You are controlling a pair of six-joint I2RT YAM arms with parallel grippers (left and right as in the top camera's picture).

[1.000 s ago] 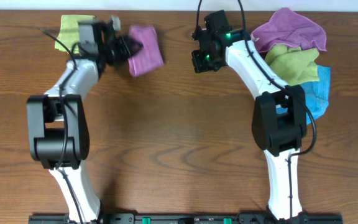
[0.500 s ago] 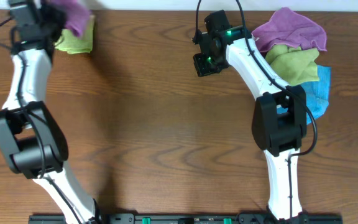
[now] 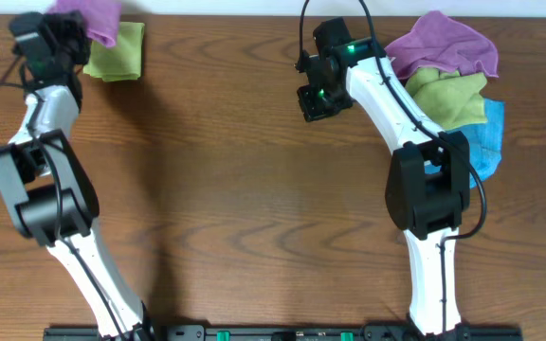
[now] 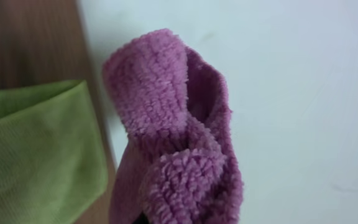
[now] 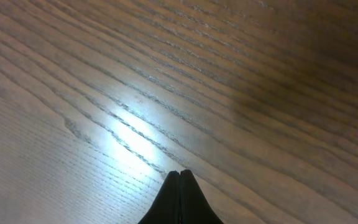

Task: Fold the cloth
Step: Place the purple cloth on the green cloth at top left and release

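My left pincer has swung from the middle of the far side out to the far left corner, taking the cloth with it.

My left pincer [image 3: 64,33] is clamped tight on the cloth [image 4: 173,143], which is bunched into a thick roll over the far edge of the table [image 3: 254,189] and partly over the folded green cloth [image 3: 117,52] lying flat there. My right pincer [image 5: 180,177] has its jaws pressed together with nothing between them, over bare wood right of centre on the far side. To its right is a heap: a lilac cloth [image 3: 444,43] on top, an olive cloth [image 3: 448,95] under it and a blue cloth [image 3: 489,142] nearest.
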